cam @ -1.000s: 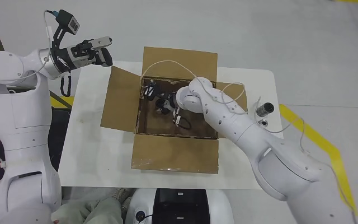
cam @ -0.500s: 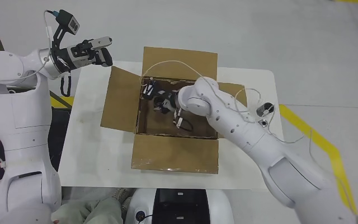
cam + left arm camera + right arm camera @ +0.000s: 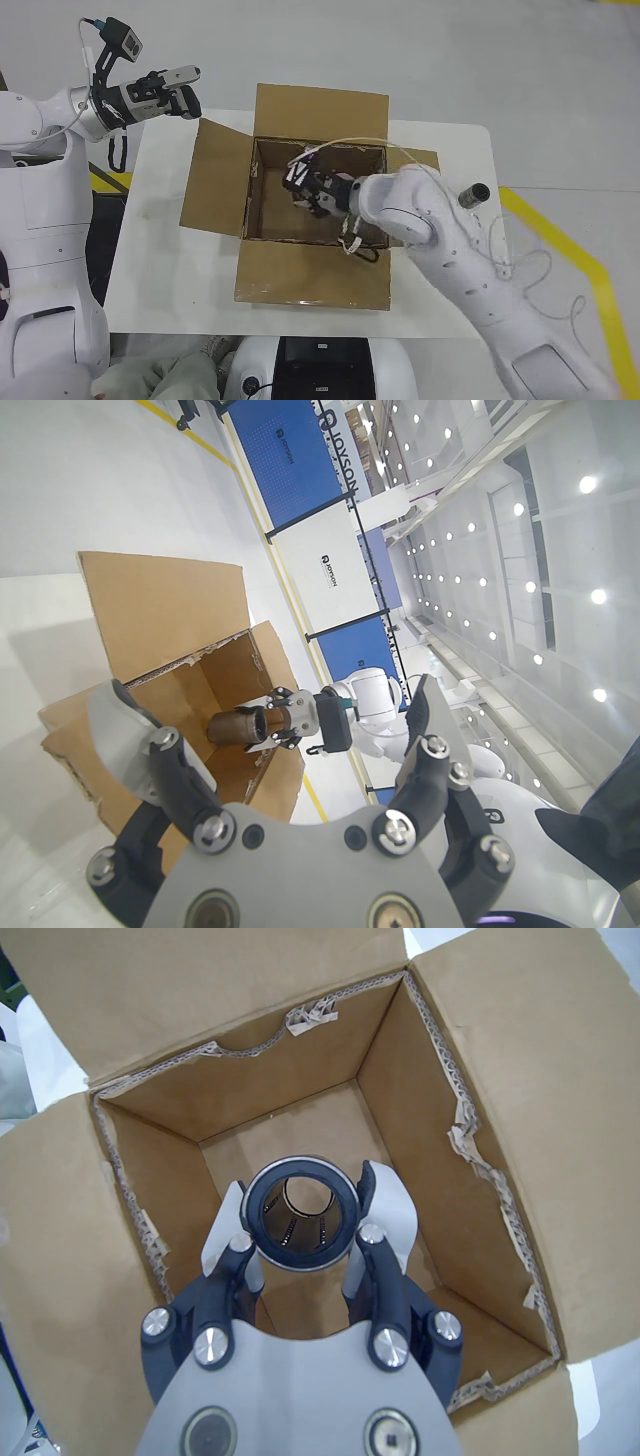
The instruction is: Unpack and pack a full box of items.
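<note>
Sleeve (image 3: 301, 1213), metal, hollow, clamped across its body by right gripper (image 3: 302, 1190), over the open cardboard box (image 3: 280, 1093). Long axis in line with the gripper, bore pointing down at the box floor. Left gripper (image 3: 188, 88) spread wide, empty, off the white table (image 3: 160, 260) at its far left corner. Second cylinder (image 3: 474, 193) on table, right of box. Grey floor, yellow line (image 3: 560, 240).

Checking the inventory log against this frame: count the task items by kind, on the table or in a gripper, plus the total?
Cardboard box: 1, flaps open.
Metal cylinder: 2, this one held in the right gripper over the open box; the other stands on the table beside a flap.
Small round metal part: 1, on the table beside the standing cylinder, now hidden under the right arm.
Total: 4
</note>
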{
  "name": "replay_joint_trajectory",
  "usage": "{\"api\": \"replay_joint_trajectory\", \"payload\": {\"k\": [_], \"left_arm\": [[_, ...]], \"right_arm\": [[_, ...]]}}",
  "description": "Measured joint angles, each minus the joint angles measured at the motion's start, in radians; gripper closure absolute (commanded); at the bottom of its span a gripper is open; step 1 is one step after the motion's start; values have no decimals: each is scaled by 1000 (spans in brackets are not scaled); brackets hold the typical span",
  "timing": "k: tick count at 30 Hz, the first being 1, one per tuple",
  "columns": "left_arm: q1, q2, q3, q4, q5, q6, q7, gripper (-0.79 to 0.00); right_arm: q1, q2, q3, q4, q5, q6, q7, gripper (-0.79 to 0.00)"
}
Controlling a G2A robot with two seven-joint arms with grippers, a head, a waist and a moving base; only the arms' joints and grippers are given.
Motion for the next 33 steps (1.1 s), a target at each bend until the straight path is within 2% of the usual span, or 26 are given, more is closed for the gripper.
{"api": "replay_joint_trajectory", "payload": {"k": [11,17,33], "left_arm": [[0,0,0,0,0,0,0,-785],[0,0,0,0,0,0,0,-785],[0,0,0,0,0,0,0,-785]], "right_arm": [[-263,66,226,-299,-55,6,34,0],[-360,84,314,-366,-29,19,-1,0],[-375,89,331,-375,-22,14,-9,0]]}}
